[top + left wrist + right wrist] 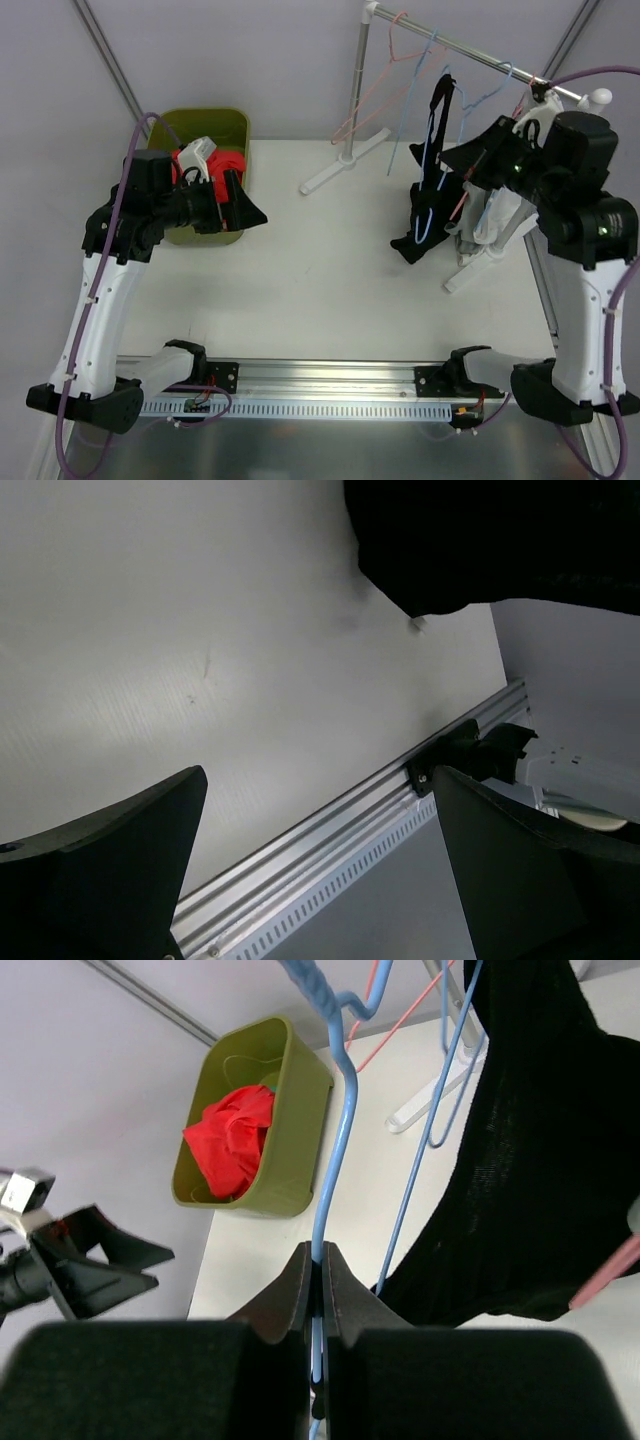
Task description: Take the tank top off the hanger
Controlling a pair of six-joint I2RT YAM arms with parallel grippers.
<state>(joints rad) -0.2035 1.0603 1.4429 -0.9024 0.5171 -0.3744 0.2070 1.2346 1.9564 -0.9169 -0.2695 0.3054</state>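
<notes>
Your white surface (320, 280) open from the near rail (320, 375) to mid-table, left gripper (245, 200) spread wide at the left edge, beside it the green bin (300, 1100) holding red cloth (235, 1135), right gripper (318, 1260) pinched on the blue hanger (335, 1130), black tank top (432, 200) draped on it, far right under the rack (450, 45).

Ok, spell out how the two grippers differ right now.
The left gripper is open and holds nothing; the right gripper is shut on the blue hanger. The left hangs beside the green bin; the right sits at the rack by the black tank top. Both are black.
</notes>
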